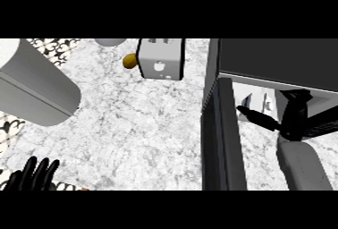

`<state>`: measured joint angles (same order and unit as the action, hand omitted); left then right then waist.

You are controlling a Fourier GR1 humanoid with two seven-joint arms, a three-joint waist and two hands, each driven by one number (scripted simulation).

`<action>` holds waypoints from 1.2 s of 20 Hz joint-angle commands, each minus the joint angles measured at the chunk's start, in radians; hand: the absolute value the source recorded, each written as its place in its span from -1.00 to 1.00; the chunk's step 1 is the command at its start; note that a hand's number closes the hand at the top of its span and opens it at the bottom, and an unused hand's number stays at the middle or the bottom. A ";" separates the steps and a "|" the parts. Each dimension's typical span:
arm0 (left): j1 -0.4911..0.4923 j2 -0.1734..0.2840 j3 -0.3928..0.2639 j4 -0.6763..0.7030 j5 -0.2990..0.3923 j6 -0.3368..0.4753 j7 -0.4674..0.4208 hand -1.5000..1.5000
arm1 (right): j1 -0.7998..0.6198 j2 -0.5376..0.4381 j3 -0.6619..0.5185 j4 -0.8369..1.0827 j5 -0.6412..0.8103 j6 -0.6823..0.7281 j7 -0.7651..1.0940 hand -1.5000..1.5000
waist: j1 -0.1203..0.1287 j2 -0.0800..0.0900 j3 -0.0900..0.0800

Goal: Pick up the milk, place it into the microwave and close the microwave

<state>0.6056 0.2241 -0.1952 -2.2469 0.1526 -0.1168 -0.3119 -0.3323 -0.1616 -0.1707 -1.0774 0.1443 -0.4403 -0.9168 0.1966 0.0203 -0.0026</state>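
Note:
The white milk carton [256, 101] stands inside the microwave [277, 60] at the right, on its pale floor. My right hand [293, 120] reaches into the cavity beside the carton. Its fingers point straight up past the carton's right side and its thumb stretches left below it, so the hand looks open and not curled round the milk. The dark microwave door [221, 138] is swung open and stands edge-on left of my right forearm. My left hand [34, 175] rests open at the lower left edge, fingers up.
A white toaster [162, 58] stands at the back centre with a small brown-yellow object [130, 60] at its left. A large grey rounded body [33, 85] fills the left side. A grey round item [109, 41] shows at the top edge.

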 commanded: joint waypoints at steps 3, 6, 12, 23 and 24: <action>-0.029 0.005 -0.026 0.012 -0.028 -0.006 0.013 -1.00 | -0.152 0.006 0.004 0.191 0.014 0.012 0.218 -1.00 | 0.040 0.051 0.004; -0.035 -0.005 -0.038 0.002 -0.042 0.009 0.025 -1.00 | -0.171 0.016 0.018 0.212 0.034 0.004 0.245 -1.00 | 0.031 0.039 0.003; -0.052 -0.026 -0.069 0.024 -0.065 0.024 0.035 -1.00 | -0.177 -0.017 -0.009 0.240 0.031 0.022 0.256 -1.00 | 0.008 0.037 0.004; -0.090 -0.055 -0.113 0.019 -0.106 0.052 0.062 -1.00 | -0.194 -0.029 0.003 0.293 0.012 0.103 0.230 -1.00 | -0.029 0.030 0.006; -0.087 -0.059 -0.123 0.022 -0.111 0.054 0.068 -1.00 | -0.210 -0.028 0.010 0.291 0.007 0.123 0.247 -1.00 | -0.037 0.024 0.005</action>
<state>0.5293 0.1792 -0.2998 -2.2307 0.0573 -0.0746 -0.2537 -0.4070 -0.1678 -0.1328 -0.9596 0.1936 -0.4182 -0.8987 0.1495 -0.0011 -0.0110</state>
